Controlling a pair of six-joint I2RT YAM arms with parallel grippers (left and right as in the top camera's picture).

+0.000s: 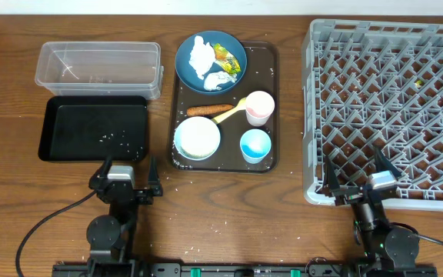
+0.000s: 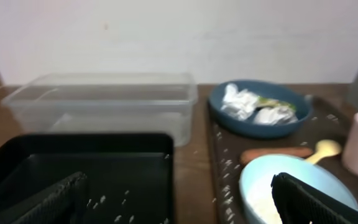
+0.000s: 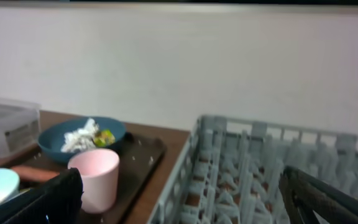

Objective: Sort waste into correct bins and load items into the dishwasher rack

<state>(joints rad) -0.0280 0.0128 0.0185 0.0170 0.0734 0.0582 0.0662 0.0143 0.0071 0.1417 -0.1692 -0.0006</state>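
Note:
A dark blue plate [image 1: 235,52] on the brown serving tray [image 1: 271,77] holds crumpled white paper [image 1: 202,54] and a yellow-green wrapper [image 1: 224,53]. An orange-brown stick [image 1: 208,110], yellow spoon [image 1: 230,112], pink cup [image 1: 259,107], light blue cup [image 1: 255,145] and pale bowl [image 1: 198,138] also sit on that tray. The clear tub [image 1: 98,68] and black tray [image 1: 92,128] lie at left, the grey rack [image 1: 391,108] at right. My left gripper [image 1: 125,185] is open and empty near the front edge. My right gripper [image 1: 358,185] is open and empty at the rack's front edge.
Loose rice grains are scattered in the black tray [image 2: 104,180], on the serving tray [image 2: 222,168] and on the wood near the front [image 1: 223,225]. A white wall stands behind the table. Cables curve outward from both grippers' wrists.

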